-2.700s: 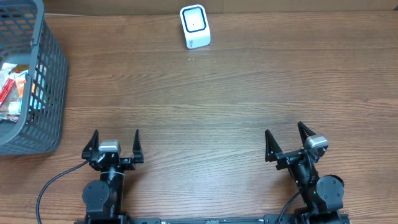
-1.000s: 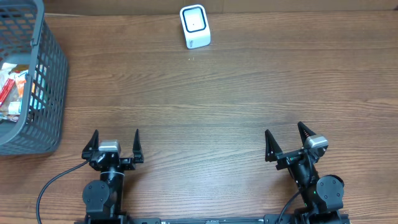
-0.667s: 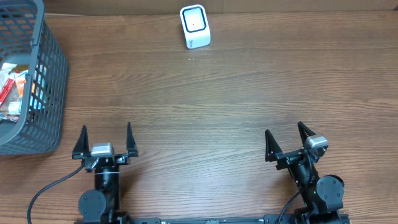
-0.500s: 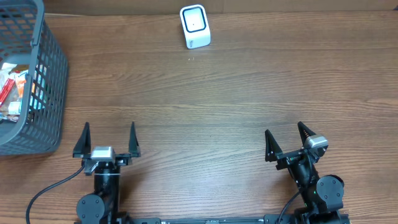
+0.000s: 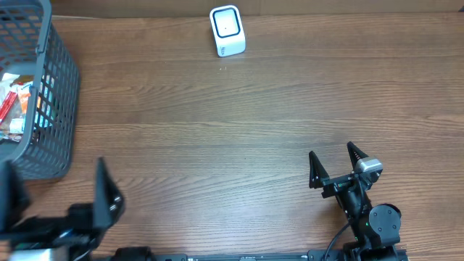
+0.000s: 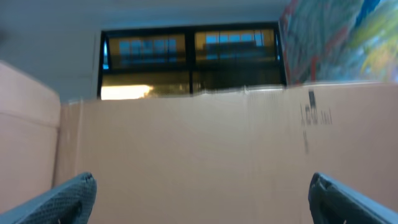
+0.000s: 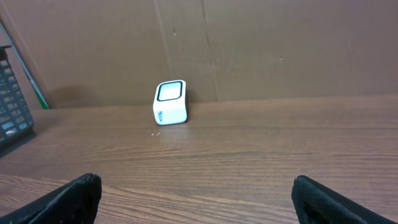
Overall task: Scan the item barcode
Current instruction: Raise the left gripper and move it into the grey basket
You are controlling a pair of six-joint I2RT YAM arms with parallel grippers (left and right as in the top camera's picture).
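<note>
The white barcode scanner [image 5: 227, 30] stands at the table's far edge, its dark-rimmed window facing up; the right wrist view also shows this scanner [image 7: 170, 102]. Packaged items [image 5: 14, 101] lie inside the grey basket [image 5: 51, 94] at the left. Raised high at the bottom left, my left gripper [image 5: 58, 199] is open and holds nothing. Its wrist view shows this left gripper [image 6: 202, 202] in front of a cardboard wall. Low at the bottom right, my right gripper [image 5: 331, 154] is open and holds nothing. The right wrist view shows the right gripper [image 7: 198, 202] facing the scanner.
A cardboard wall [image 7: 249, 43] closes off the table's far side. The basket's corner [image 7: 12, 106] shows at the left of the right wrist view. Bare wooden tabletop [image 5: 239, 123] lies between the grippers and the scanner.
My left arm has swung left and risen toward the overhead camera, so its fingers look much larger. The right arm has not moved.
</note>
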